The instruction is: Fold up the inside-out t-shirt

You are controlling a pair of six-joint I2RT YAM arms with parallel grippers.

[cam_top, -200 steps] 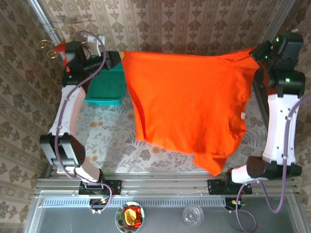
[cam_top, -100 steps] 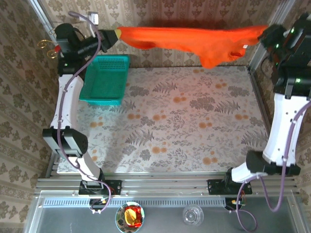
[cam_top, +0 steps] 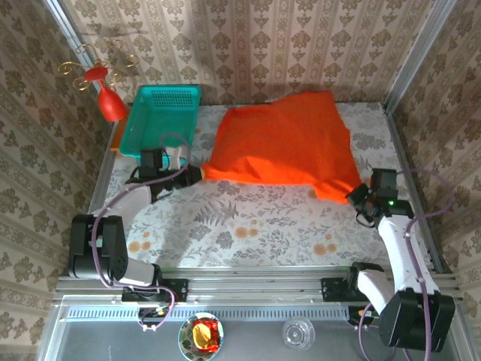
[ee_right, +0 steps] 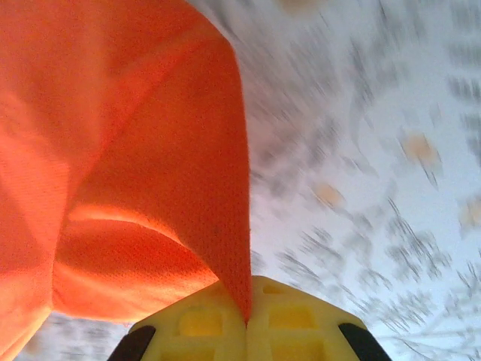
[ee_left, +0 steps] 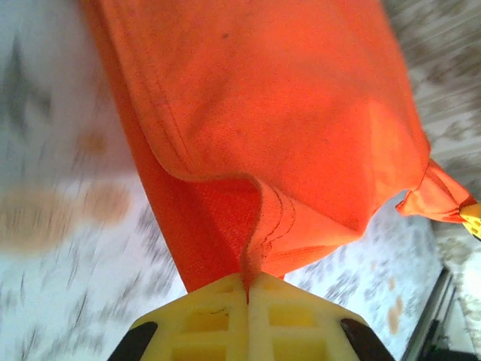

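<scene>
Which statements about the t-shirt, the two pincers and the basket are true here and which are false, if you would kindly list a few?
1. The t-shirt rests on the table. True.
2. The left pincer is open and clear of the cloth. False: it is shut on an edge of the t-shirt.
3. The right pincer is shut on the t-shirt. True.
4. The t-shirt lies inside the basket. False: it lies on the table, to the right of the basket.
</scene>
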